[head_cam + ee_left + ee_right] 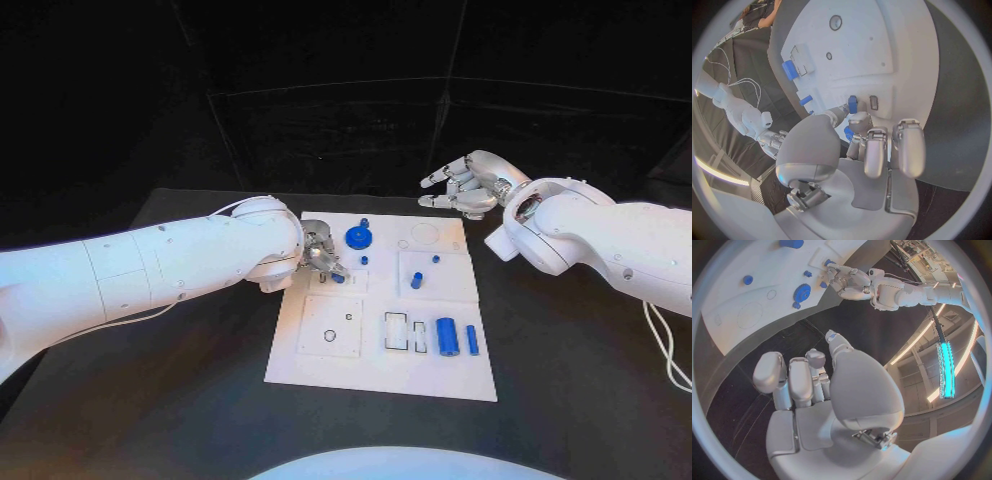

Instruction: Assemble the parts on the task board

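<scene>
The white task board (378, 375) lies in the middle of the table. My left hand (320, 255) is over its far left part, fingers curled down. In the left wrist view the thumb and a finger pinch a small blue part (848, 132). Just beyond the fingertips the board has an empty slot (874, 102). My right hand (464, 185) hovers past the board's far edge, fingers apart and holding nothing. A blue gear (356, 238) sits near the far edge. A blue cylinder (449, 336) and a blue bar (472, 340) lie at the near right.
A blue peg (415, 280) stands mid-board, with small blue studs (365, 260) around it. Two empty rectangular slots (394, 331) lie left of the cylinder. Black table (173, 400) surrounds the board on all sides.
</scene>
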Available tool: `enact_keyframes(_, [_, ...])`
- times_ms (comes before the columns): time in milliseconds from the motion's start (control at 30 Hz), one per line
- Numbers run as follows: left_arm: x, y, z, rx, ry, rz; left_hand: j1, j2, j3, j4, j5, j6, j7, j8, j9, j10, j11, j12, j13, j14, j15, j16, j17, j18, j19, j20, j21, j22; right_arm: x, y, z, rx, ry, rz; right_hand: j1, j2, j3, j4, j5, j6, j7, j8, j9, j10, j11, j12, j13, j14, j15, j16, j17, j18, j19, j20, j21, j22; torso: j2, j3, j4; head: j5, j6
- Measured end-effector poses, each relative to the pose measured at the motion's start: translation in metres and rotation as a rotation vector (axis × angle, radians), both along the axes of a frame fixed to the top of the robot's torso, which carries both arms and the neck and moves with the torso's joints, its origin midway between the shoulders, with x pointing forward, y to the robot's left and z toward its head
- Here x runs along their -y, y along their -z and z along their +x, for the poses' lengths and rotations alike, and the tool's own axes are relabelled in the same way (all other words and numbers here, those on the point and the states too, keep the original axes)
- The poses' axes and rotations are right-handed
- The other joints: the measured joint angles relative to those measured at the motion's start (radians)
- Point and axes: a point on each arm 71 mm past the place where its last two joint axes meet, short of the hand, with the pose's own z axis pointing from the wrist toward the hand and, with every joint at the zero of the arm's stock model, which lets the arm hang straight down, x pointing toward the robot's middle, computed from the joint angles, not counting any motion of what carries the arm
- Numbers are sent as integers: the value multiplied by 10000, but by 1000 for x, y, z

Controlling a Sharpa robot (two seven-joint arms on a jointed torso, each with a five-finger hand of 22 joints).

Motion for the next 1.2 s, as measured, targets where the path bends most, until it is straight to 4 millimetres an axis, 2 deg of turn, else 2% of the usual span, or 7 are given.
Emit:
enact_keyframes(333, [0, 0, -1, -33, 21, 119, -107, -5, 28, 25, -29, -17, -9, 99, 75, 2, -3, 0, 15, 0, 0, 0, 0, 0, -1, 1, 0, 0, 0, 0, 0, -7, -12, -2, 0, 0, 0, 0, 0, 0, 0, 0, 0, 0, 0, 0, 1, 0, 0, 0, 0, 0, 0, 0, 0, 1, -3, -4, 0, 27, -13])
enact_keyframes(533, [2, 1, 0, -83, 43, 227, -761, -223, 649, -540, -30, 78, -104, 271, 217, 94, -93, 56, 63, 0, 0, 0, 0, 0, -1, 2, 0, 0, -1, 0, 0, -8, -18, -2, -54, 55, -34, 34, 0, 0, 0, 0, 0, 0, 0, 0, -18, 0, 0, 0, -8, 0, 0, 0, -61, -32, -4, -4, 1, 28, -28])
enact_keyframes(600, [3, 1, 1, -96, 39, 268, -856, -184, 716, -607, -30, 79, -104, 281, 233, 94, -93, 77, 84, 0, 0, 0, 0, 0, -1, 2, 0, 0, -1, 0, 0, -8, -21, -2, -54, 54, -34, 34, 0, 0, 0, 0, 0, 0, 0, 0, -18, 0, 0, 0, -8, 0, 0, 0, -61, -31, -4, -4, 1, 28, -28])
enact_keyframes(800, [4, 1, 3, -147, 26, 374, -1032, -271, 912, -803, -30, 134, -158, 311, 266, 130, -127, 101, 104, 0, 0, 0, 0, 0, -2, 2, 0, -1, -1, 0, 0, -9, -23, -2, -54, 54, -34, 34, 0, 0, 0, 0, 0, 0, 0, 0, -18, 0, 0, 0, -8, 0, 0, 0, -61, -32, -3, 1, 1, 21, -34])
enact_keyframes(1000, [6, 1, 5, -171, 7, 443, -1141, -283, 919, -811, -37, 168, -192, 355, 303, 130, -127, 119, 119, 0, 0, 0, 0, -1, 33, -31, 0, -1, -1, 0, 0, -9, -28, 0, -54, 54, -34, 34, 0, 0, 0, 0, 0, 0, 0, 0, -17, 0, 0, 0, -19, 1, 0, 0, -61, -31, -2, 5, 1, 3, -40])
enact_keyframes(1133, [6, 1, 6, -178, -3, 480, -1197, -251, 770, -708, -36, 220, -243, 402, 336, 150, -147, 119, 119, 0, 0, 0, 0, 0, 33, -32, 0, -1, -2, 0, 0, -10, -36, 2, -54, 54, -34, 34, 0, 0, 0, 0, 0, 0, 0, 0, -17, 0, 0, 0, -19, 0, 0, 0, -61, -31, -2, 6, 0, -6, -40])
enact_keyframes(1200, [6, 1, 7, -182, -4, 498, -1255, -308, 664, -646, -33, 296, -249, 471, 371, 169, -167, 158, 129, 4, -4, 0, 0, 0, 33, -31, 0, -1, -2, 0, 0, -10, -37, 2, -54, 54, -34, 34, 0, 0, 0, 0, 0, 0, 0, 0, -17, 0, 0, 0, -19, 1, 0, 0, -61, -30, -2, 5, 0, -9, -40])
